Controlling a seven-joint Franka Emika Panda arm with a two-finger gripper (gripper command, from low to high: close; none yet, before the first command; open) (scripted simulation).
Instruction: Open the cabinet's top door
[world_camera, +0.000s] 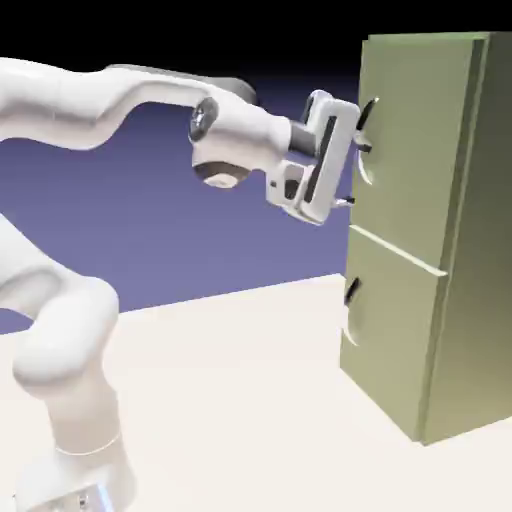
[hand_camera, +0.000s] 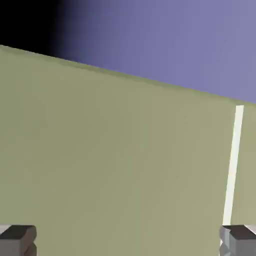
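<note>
Both views toward the same green front

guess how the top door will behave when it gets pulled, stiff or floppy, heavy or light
The top door looks like one flat panel, so probably stiff. Standing taller than the lower one, it may feel the heavier.

In the hand view I can't see the top door's handle (world_camera: 371, 112) at all. My claw (hand_camera: 128, 240) is cut off by the bottom edge, and the exterior view's right edge crops the cabinet (world_camera: 480, 250).
</note>
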